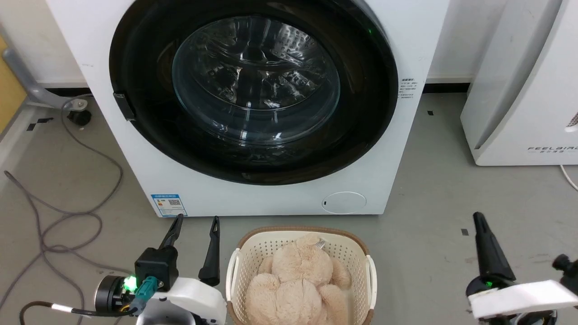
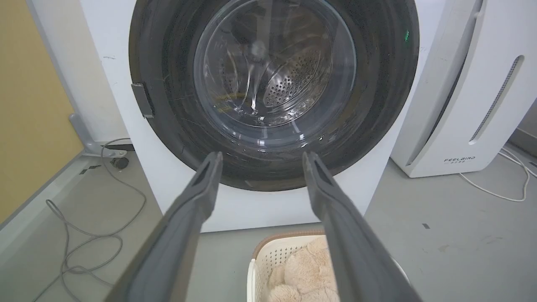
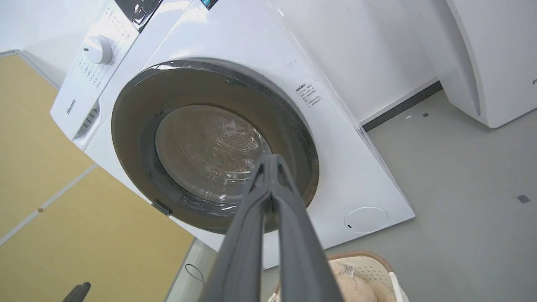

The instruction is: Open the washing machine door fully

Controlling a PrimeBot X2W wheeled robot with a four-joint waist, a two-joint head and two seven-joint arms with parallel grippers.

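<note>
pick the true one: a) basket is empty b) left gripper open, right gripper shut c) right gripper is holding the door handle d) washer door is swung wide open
B: the left gripper has its fingers spread well apart in the left wrist view, while the right gripper has its fingertips pressed together on nothing.

Brand word "Hisense", grey letters, on the white control panel point(image 3: 90, 79) of the big white front-loading washing machine point(image 3: 344, 138), seen in the right wrist view.

"FEELBIRD", grey capitals, low on the tall white plastic appliance point(image 1: 510, 90) at the right. A smaller line sits beneath it, illegible.

Blue rectangular label sticker point(image 1: 169, 204) with a QR code, at the machine's lower left front: print too small to read.

Small block of dark print point(image 1: 407, 89) on the machine's front, right side: unreadable.

Markings round the white round dial point(image 3: 97, 49): unreadable.
</note>
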